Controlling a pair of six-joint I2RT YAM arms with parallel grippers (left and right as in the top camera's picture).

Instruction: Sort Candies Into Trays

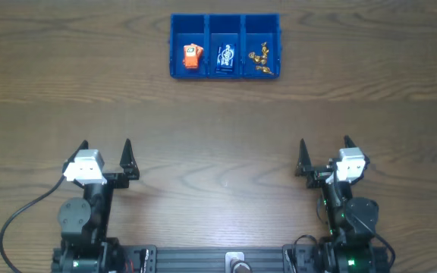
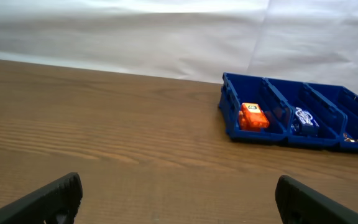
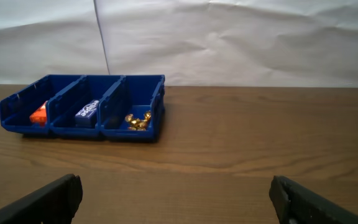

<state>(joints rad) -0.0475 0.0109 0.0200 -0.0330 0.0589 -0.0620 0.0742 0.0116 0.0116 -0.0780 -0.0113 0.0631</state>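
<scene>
From above, a blue tray point(image 1: 225, 75) is resting on the tabletop point(image 1: 218, 121), holding an orange candy point(image 1: 193, 55) in its left compartment, a blue candy point(image 1: 225, 56) in the middle one and seemingly small gold candies point(image 1: 261, 58) in the right one. The left gripper point(image 1: 105, 144) and right gripper point(image 1: 325, 141) are sitting well apart from the tray, jaws wide and empty. The left wrist view is facing the tray's orange end, the right wrist view its gold end.

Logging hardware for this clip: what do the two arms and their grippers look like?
Both arms are black, with round joint housings. The left gripper and right gripper each have two black pointed fingers and a white boxy block. A black cable loops beside the left base.
</scene>
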